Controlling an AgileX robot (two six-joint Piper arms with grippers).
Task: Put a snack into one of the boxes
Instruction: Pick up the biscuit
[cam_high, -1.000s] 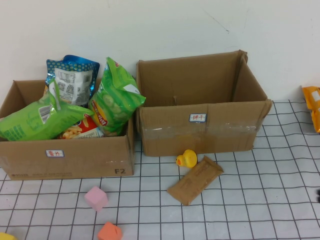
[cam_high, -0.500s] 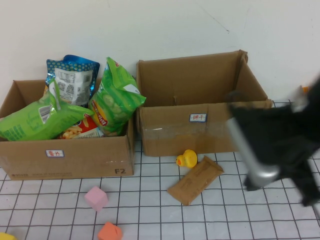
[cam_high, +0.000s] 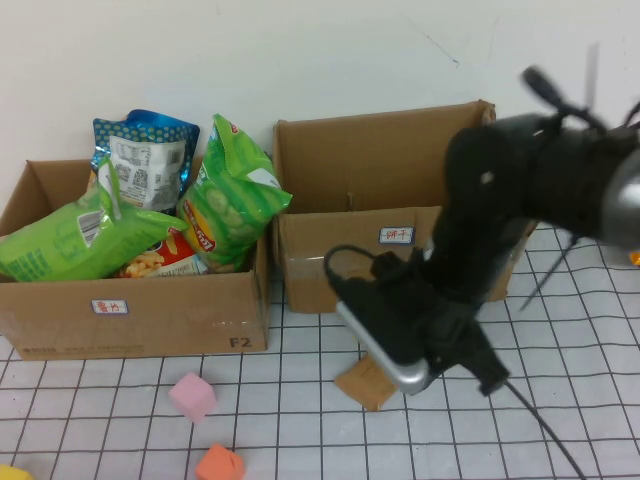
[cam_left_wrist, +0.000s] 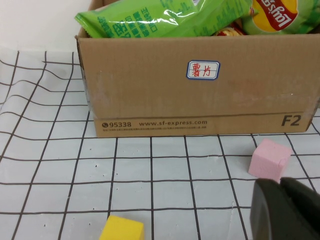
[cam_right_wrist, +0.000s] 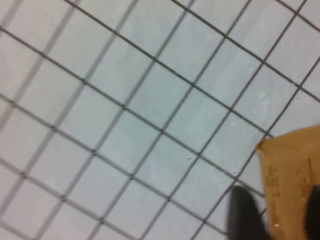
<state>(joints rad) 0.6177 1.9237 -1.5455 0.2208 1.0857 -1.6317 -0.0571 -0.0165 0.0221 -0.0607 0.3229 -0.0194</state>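
Note:
A flat brown snack packet (cam_right_wrist: 292, 167) lies on the grid cloth in front of the empty right box (cam_high: 375, 160). In the high view only its near corner (cam_high: 362, 385) shows from under my right arm (cam_high: 480, 240). My right gripper (cam_right_wrist: 280, 215) is open and high over the packet, one finger (cam_right_wrist: 245, 215) off its edge and the other over its far side. My left gripper (cam_left_wrist: 285, 207) is shut and empty, high over the cloth. The left box (cam_high: 130, 310) holds several chip bags.
A pink cube (cam_high: 192, 396) and an orange cube (cam_high: 218, 465) lie in front of the left box. A yellow cube (cam_left_wrist: 122, 229) lies near my left gripper. The left box's front wall (cam_left_wrist: 200, 100) faces the left wrist camera. The wall stands behind both boxes.
My right arm has swung in from the right and come down over the brown packet. It now hides the yellow duck and most of the packet. Nothing else has moved.

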